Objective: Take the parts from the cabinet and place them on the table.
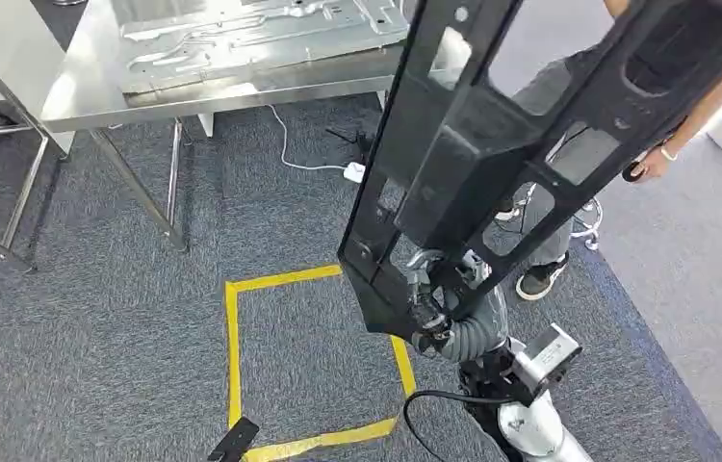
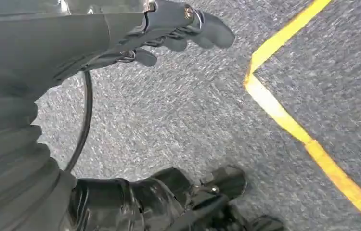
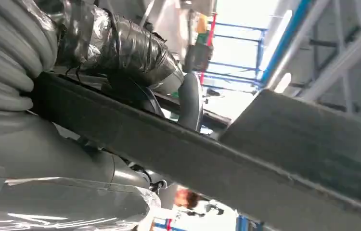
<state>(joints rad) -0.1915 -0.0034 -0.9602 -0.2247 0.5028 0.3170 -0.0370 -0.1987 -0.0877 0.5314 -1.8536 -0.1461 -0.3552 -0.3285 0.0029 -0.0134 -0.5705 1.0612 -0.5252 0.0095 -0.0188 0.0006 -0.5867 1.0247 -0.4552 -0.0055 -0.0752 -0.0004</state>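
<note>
A long black plastic frame part (image 1: 492, 144) with open windows rises steeply from lower centre to the upper right of the head view. My right hand (image 1: 434, 300) grips its lower end from beneath. In the right wrist view the same part (image 3: 193, 159) is a dark bar crossing the picture, with my right hand (image 3: 135, 57) wrapped over its edge. My left hand (image 2: 169, 29) hangs above the carpet with its fingers stretched out and holds nothing. The steel table (image 1: 78, 96) stands at the upper left, apart from the part.
A stamped metal sheet (image 1: 251, 38) lies on the table. A person (image 1: 569, 221) stands close on the right behind the frame part. A yellow tape square (image 1: 234, 346) marks the grey carpet. A white cable and plug (image 1: 352, 171) lie by the table leg.
</note>
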